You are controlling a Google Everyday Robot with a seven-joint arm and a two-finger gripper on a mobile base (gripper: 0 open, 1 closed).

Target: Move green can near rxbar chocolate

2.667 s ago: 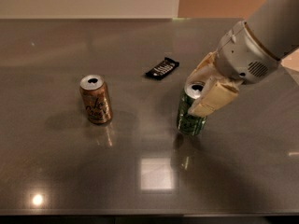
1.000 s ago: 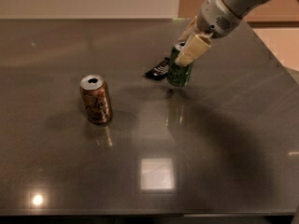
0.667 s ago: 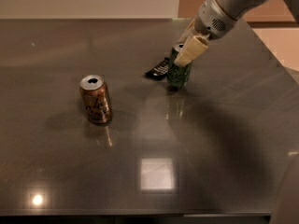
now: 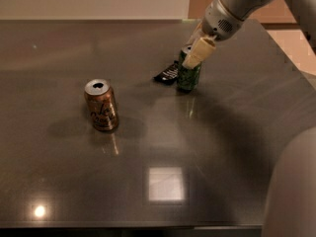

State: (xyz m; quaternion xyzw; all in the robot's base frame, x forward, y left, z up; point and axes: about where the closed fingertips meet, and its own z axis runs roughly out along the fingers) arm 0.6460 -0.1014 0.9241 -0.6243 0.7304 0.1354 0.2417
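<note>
Camera view: an orange-brown aluminium drink can [image 4: 101,105] stands unmoved at left on the dark glossy table [image 4: 74,181]. The dark green aluminium can [image 4: 188,78], earlier well apart from the flat black rxbar chocolate wrapper [image 4: 167,73], now stands upright just beside its right end. The gripper [image 4: 191,51] is opening at the can's top, its pale grey arm [image 4: 232,6] slanting down from upper right.

On the table [image 4: 148,147], the rxbar chocolate [image 4: 166,73] lies just left of a standing can [image 4: 188,78] toward the far right. The gripper [image 4: 193,51] sits at that can's top. A second can [image 4: 100,105] stands well apart, nearer and to the left.
</note>
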